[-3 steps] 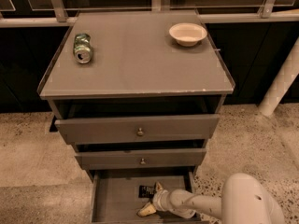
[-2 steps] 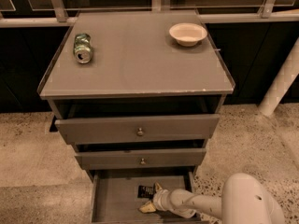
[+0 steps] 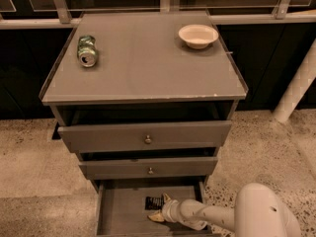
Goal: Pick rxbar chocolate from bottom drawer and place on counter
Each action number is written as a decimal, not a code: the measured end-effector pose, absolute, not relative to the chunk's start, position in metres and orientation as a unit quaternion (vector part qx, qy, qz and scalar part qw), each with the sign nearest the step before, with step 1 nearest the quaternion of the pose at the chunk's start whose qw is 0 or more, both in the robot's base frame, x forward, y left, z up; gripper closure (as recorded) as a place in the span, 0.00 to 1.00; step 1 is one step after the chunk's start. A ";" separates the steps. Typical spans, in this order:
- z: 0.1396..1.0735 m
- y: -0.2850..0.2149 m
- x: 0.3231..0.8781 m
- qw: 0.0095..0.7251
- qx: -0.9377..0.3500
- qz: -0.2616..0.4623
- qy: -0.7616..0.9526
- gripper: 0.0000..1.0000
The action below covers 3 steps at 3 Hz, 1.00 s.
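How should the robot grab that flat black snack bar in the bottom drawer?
Probably by its opposite edges, coming down from above at the front. The rxbar chocolate lies flat on the bottom drawer floor, and the middle drawer overhangs the back. The gripper is open right at the bar.

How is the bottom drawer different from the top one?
The lowest grey drawer is pulled far out, its floor showing; the top grey drawer is out only slightly. The lowest holds a black wrapper bar and the robot's hand, right beside it; the top drawer's inside is hidden. The top shows a brass knob; the lowest shows none. Both are grey.
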<state>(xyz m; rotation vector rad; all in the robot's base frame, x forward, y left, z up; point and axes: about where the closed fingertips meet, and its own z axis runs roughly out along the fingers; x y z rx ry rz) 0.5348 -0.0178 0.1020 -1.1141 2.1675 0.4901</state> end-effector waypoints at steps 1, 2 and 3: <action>0.102 -0.018 0.535 0.322 -0.424 0.187 0.825 0.89; 0.102 -0.018 0.535 0.322 -0.424 0.187 0.825 1.00; 0.107 -0.018 0.535 0.322 -0.424 0.187 0.825 1.00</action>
